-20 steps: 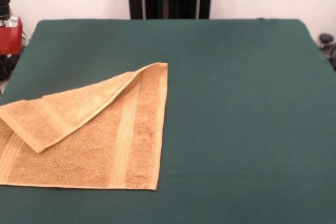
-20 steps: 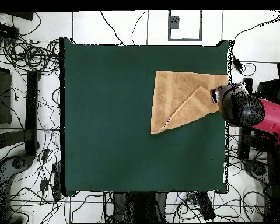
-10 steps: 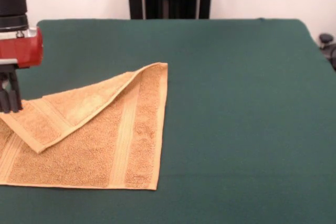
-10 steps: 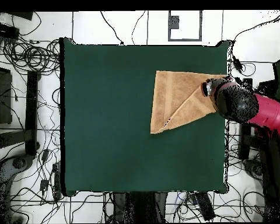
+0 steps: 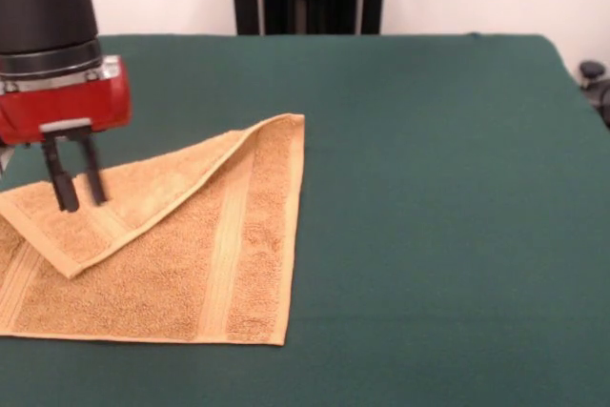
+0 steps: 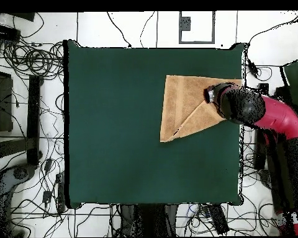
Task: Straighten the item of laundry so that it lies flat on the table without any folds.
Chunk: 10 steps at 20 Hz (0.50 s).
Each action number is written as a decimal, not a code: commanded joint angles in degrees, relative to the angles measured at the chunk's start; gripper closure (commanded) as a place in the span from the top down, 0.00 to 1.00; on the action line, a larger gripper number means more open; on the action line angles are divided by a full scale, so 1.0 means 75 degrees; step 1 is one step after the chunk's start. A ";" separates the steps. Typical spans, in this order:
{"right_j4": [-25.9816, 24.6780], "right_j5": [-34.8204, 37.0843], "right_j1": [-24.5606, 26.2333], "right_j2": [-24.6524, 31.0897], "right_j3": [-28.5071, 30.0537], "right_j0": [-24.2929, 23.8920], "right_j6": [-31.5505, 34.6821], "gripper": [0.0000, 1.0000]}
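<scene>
towel (image 5: 181,254) at table's (image 5: 438,188) 8 o'clock in front view | one corner folded diagonally over, not flat | my gripper (image 5: 79,203) slightly parted, empty, over flap's (image 5: 105,202) 9 o'clock end | done: none; left: grasp flap, unfold

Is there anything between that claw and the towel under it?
Nothing. In the front view the gripper is open, with its tips well above the folded-over flap of the towel. No other object lies between them.
</scene>
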 commanded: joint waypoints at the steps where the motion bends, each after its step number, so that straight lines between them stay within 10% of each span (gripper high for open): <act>1: -0.0180 0.1112 0.0289 -0.0031 0.0072 0.0580 -0.0371 1.00; 10: -0.0640 0.0718 0.0310 -0.0049 -0.0115 0.0584 -0.0571 1.00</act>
